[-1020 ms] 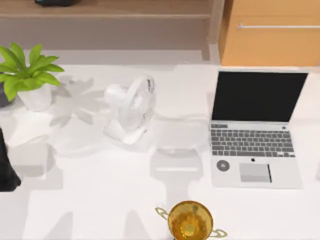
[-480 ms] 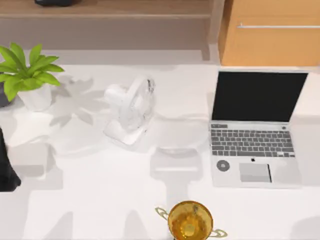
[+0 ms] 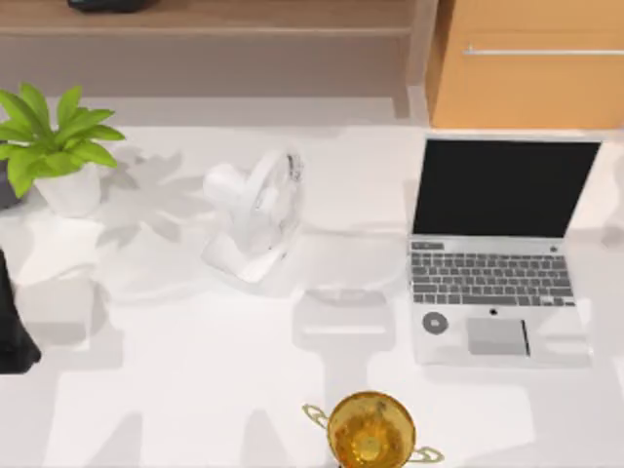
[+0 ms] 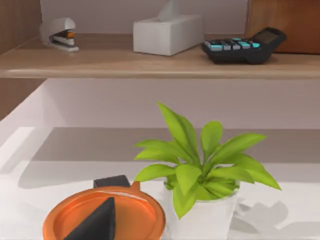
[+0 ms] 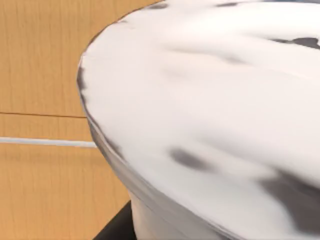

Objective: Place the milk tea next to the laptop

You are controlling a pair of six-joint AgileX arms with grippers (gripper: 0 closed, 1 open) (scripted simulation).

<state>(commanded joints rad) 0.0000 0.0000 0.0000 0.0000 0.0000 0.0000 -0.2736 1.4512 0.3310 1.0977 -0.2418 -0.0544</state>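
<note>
The laptop stands open at the right of the white table, its black screen upright and its keyboard toward the front edge. The milk tea is a white, dark-speckled cup seen very close in the right wrist view, with the wooden cabinet behind it. A dark part of my right gripper shows just under the cup's rim, and the gripper is shut on the cup. My left arm is parked at the table's left edge.
A white desk fan stands at centre left, a potted plant at the far left, and a golden trophy cup at the front edge. An orange round dish lies beside the plant. A shelf runs along the back.
Shadows have spread over the right side of the table and the laptop's right edge. The laptop, fan, plant, trophy and left arm have not moved.
</note>
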